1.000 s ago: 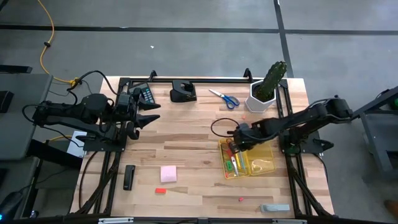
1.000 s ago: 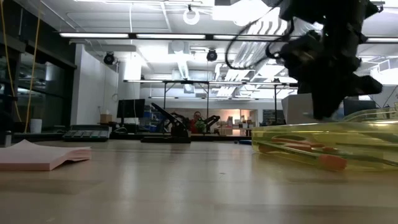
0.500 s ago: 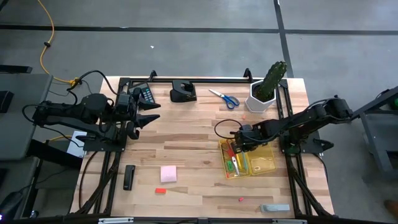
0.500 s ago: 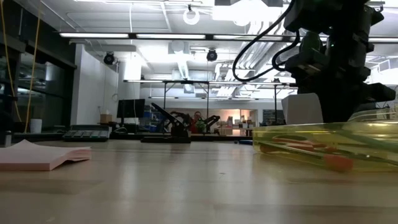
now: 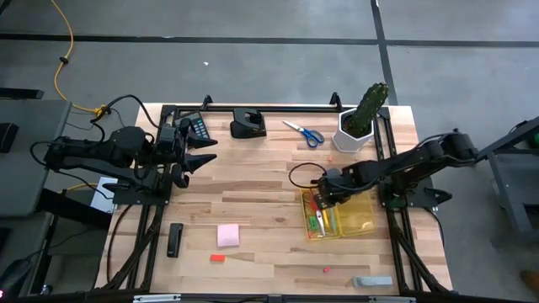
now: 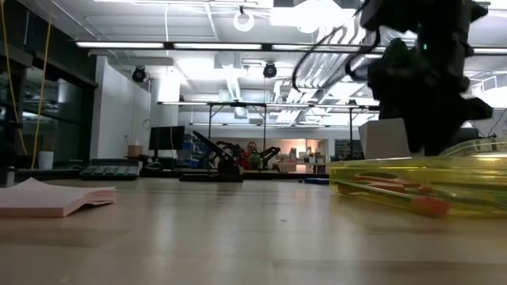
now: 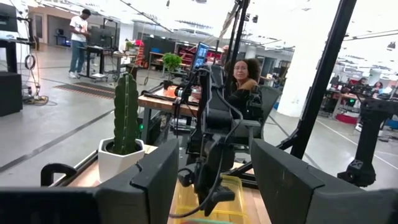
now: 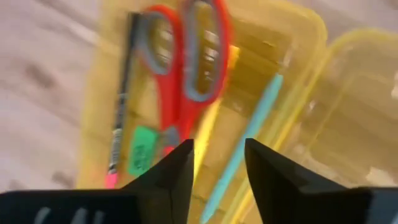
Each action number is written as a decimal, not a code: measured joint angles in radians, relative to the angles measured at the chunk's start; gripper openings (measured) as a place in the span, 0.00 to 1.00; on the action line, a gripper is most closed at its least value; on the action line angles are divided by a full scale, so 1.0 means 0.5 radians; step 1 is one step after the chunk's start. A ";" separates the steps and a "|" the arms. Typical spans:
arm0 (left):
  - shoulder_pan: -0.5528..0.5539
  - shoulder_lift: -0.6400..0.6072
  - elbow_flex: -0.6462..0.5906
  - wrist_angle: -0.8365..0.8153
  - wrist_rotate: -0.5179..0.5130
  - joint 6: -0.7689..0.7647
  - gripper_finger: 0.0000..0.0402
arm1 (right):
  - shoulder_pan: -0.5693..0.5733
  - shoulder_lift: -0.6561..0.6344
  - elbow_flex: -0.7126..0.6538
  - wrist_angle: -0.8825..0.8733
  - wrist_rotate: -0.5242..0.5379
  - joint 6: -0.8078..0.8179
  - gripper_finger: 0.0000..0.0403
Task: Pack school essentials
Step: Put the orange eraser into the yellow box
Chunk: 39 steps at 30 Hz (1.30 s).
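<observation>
Red-handled scissors (image 8: 186, 68) in clear yellow tray (image 8: 298, 37)

Clear yellow tray (image 5: 358, 220) on the pale, streaky wooden table (image 5: 261, 181), and inside it red-handled scissors (image 8: 186, 68) with grey-lined loops, a teal pen (image 8: 245, 140), a yellow pen (image 8: 208, 134), a dark pen (image 8: 121, 99) tipped pink, and a green tag (image 8: 142, 158). Blue-handled scissors (image 5: 305, 132) lie near the green cactus (image 5: 369, 107) in its white pot (image 5: 350, 138). Pink sticky pad (image 5: 228, 235), red bit (image 5: 218, 258), 2 dark arms.
</observation>
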 joint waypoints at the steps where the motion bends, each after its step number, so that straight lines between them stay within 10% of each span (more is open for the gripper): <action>1: 0.000 0.000 0.000 0.000 0.000 0.000 0.47 | 0.000 -0.017 0.033 -0.030 0.003 -0.047 0.34; 8: -0.001 0.000 0.000 -0.001 -0.002 0.001 0.47 | 0.046 -0.303 0.280 0.074 0.325 -0.510 0.41; 22: 0.000 0.000 0.000 -0.011 0.060 -0.063 0.47 | 0.076 -0.647 0.433 1.467 0.858 -2.367 0.42; 39: -0.001 0.000 0.000 0.005 0.006 0.086 0.47 | 0.078 -0.649 0.433 1.545 0.739 -2.433 0.42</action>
